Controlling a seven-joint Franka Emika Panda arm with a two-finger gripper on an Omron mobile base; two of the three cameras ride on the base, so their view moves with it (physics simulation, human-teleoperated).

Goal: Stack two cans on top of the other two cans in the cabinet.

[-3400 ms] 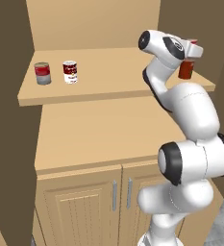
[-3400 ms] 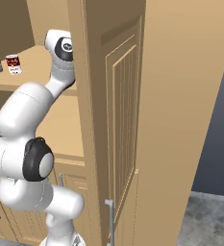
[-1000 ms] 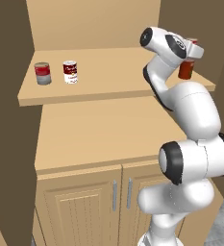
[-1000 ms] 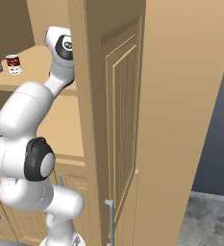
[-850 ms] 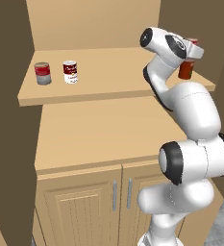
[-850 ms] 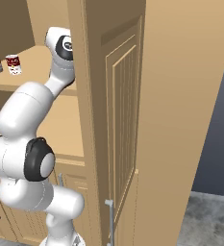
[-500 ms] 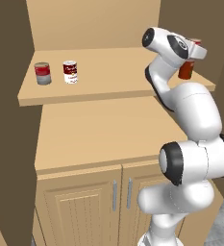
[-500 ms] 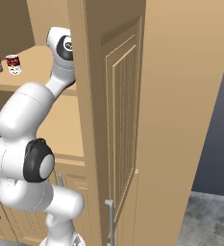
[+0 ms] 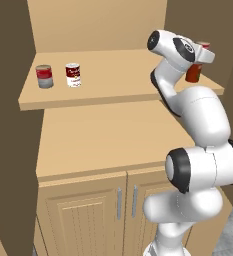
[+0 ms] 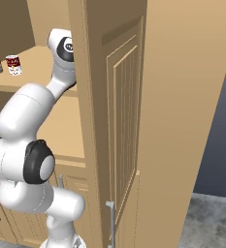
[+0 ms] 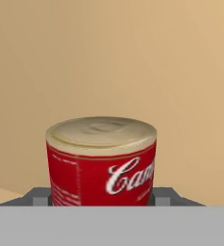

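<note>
Hand view is showing us the gripper (image 11: 100,196) clenched on a bright red can (image 11: 101,163): the 2 dark fingertips (image 11: 36,196) are pressing at either side of its base, and the can's tan lid and white script are standing straight ahead of the hand, with the cabinet's tan wall behind it. We are seeing another can (image 9: 193,73), an orange-red one, in the left base view, standing just under the hand at the end of the shelf (image 9: 118,80) where the arm is reaching. We are not able to tell whether the held can is resting on it or still just over it. A small red patch (image 9: 204,45) is peeking out just above the hand, the top of the held can.

We are judging the task as about half done. The red-and-grey can (image 9: 44,76) and the labelled can (image 9: 73,74) are standing well apart from the hand, at the far end of the shelf, near each other but not touching, with nothing on top of either. We are seeing one stack nearly done in the cabinet (image 9: 113,135), so one more stacking is remaining to be done, and the grasped can is already at its partner.

Compared with 3.4 seconds ago, we are finding hardly any change: the hand is staying clamped on the can in the same spot, the wrist is sitting only a touch further out, and the 2 distant cans are standing where they were
</note>
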